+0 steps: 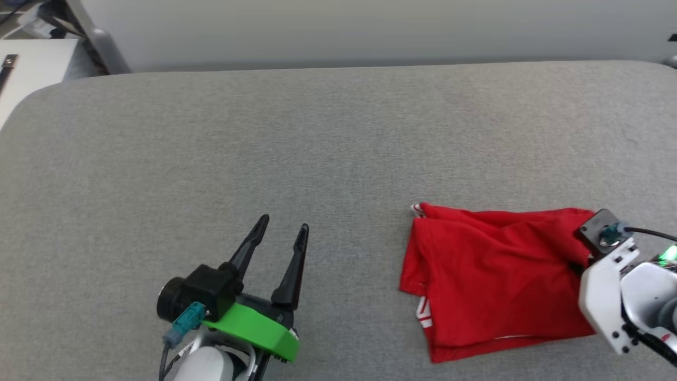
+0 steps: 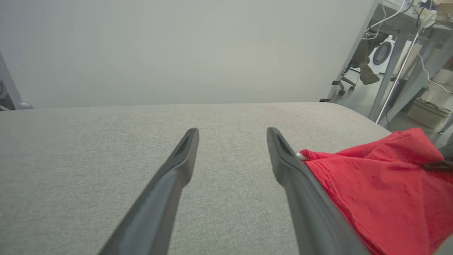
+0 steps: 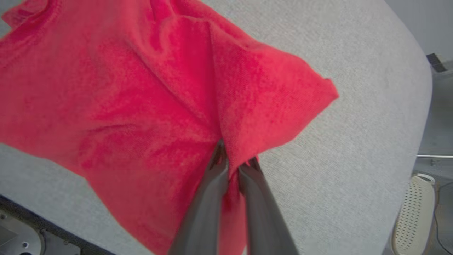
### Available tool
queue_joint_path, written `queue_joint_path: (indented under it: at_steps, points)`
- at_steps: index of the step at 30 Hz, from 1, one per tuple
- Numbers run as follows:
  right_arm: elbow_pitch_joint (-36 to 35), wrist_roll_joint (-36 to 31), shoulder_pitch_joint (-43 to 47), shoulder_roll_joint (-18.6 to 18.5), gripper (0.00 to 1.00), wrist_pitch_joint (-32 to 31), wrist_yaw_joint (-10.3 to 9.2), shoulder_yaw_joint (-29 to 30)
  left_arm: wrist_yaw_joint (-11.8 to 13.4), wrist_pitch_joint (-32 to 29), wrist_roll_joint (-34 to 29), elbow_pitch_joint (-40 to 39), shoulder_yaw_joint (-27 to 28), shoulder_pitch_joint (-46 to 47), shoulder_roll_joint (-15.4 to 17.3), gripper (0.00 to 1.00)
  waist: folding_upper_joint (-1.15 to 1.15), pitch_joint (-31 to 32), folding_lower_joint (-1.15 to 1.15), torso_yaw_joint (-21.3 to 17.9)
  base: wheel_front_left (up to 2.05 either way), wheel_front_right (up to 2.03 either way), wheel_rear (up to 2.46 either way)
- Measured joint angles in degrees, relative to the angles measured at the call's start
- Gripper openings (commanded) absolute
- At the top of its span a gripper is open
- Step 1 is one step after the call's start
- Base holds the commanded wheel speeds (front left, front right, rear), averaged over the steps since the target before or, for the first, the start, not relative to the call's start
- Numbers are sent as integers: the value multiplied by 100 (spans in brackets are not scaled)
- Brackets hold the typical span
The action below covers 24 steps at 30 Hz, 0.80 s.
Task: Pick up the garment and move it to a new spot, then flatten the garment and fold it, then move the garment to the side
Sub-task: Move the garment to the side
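Observation:
The garment (image 1: 492, 278), a red shirt folded into a rough rectangle with a bit of striped trim at its corners, lies on the grey padded table (image 1: 317, 148) at the right front. My right gripper (image 3: 235, 161) is shut on a pinch of its red cloth (image 3: 170, 92) at the right edge, pulling up a ridge. In the head view that gripper's tips are hidden behind its wrist (image 1: 608, 248). My left gripper (image 1: 285, 225) hovers open over bare table left of the garment, nothing between its fingers (image 2: 184, 156); the garment (image 2: 382, 187) lies just beyond its right finger.
The table's far edge meets a pale wall (image 1: 370, 26). A white surface (image 1: 26, 74) and a grey frame stand at the far left. Desk legs, cables and a person's foot (image 2: 368, 76) show past the table's right end. A perforated white object (image 3: 414, 212) sits on the floor.

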State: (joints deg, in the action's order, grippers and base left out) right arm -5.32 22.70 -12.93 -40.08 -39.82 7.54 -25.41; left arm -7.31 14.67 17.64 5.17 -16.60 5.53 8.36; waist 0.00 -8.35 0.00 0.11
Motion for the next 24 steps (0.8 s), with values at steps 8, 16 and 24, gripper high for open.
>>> queue_joint_path:
  at_steps: [8, 16, 24]
  points:
    - [172, 87, -414, -1357, 0, 764, 0, -301, 0, -1, -63, -87, -576, 404, 94, 100, 0, -242, 0, -716, 0, 0, 0]
    - [1124, -285, -1082, -1586, 0, 1812, 0, -218, 0, 0, -204, -268, -915, 1032, 410, 100, 0, -987, 0, -1172, 0, 0, 0]
    - [2191, -922, -1864, -1267, 0, 2343, 1, 388, 0, 0, -279, -558, -970, 1456, 714, 100, 0, -1776, 1, -1527, 0, 0, 0]
